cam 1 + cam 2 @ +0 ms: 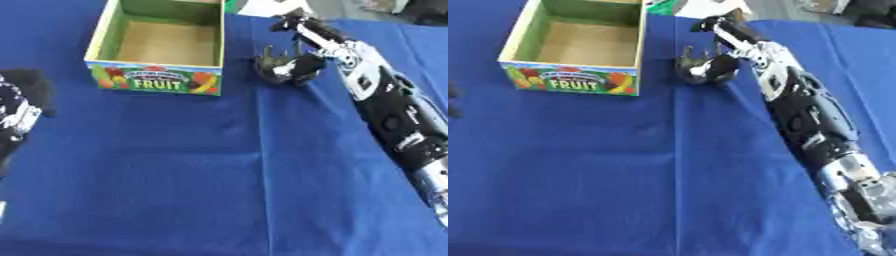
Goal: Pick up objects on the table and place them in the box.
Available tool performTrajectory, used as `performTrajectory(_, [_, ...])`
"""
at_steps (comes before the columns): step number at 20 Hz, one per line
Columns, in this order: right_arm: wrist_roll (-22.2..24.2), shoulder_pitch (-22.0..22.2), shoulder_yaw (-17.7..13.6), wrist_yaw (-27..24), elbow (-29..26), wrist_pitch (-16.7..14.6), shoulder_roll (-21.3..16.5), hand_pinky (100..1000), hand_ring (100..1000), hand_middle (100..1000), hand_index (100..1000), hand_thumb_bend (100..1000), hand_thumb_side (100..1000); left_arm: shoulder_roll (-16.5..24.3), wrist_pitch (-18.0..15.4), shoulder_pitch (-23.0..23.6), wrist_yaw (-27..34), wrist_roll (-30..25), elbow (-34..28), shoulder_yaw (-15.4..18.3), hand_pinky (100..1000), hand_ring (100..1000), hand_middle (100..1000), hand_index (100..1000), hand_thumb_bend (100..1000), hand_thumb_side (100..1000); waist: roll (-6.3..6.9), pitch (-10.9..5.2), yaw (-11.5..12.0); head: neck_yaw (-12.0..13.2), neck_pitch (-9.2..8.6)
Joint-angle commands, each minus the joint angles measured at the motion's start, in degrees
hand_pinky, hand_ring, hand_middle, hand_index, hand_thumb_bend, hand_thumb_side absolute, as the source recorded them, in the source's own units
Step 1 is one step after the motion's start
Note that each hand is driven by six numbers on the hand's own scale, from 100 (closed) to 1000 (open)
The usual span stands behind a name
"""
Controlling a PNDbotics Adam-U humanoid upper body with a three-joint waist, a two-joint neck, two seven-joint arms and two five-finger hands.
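The right hand (282, 67) hangs just to the right of the box (157, 45), low over the blue cloth (219, 165), its fingers curled inward and pointing up like a small cup. Whether anything sits inside that curl I cannot tell; the hand is dark and nothing bright shows between the fingers. No loose object lies on the cloth near the box in either view, so the thing to be picked is either hidden in that hand or out of sight. If the hand does carry something, the sensible move would be to lift well above the near-right wall of the box, travel left until the palm is over the brown floor, and only then let the fingers uncurl, since the walls are thin card and a knock would slide the box on the cloth. The box is open-topped, green inside, with a printed fruit band on its front. The cloth shows a crease running down from the box. The left hand (19, 107) shows at the left edge, below the box; its fingers I cannot make out.
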Motion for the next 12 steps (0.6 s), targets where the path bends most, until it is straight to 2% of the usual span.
performTrajectory(1, [-0.22,-0.77,-0.48,0.75,0.3,0.26,-1.0,751,894,837,891,566,465,0.87,-0.07,-0.86,0.0,-0.23,-0.83,-0.05,480,629,584,689,590,494,0.17,-1.08,0.0,-1.5,-1.25])
performTrajectory(7, [-0.2,-0.75,-0.74,1.11,1.09,0.61,-1.17,750,892,834,889,564,470,0.87,-0.07,-0.82,-0.07,-0.26,-0.85,0.01,480,629,583,689,589,494,0.08,-1.24,-0.02,-3.86,-1.9])
performTrajectory(12, [1.7,-0.64,-0.45,1.39,1.43,0.3,-1.41,751,878,826,880,560,470,0.87,-0.08,-0.75,-0.07,-0.25,-0.87,0.06,480,629,583,689,588,495,0.05,-1.25,-0.1,-4.31,-1.86])
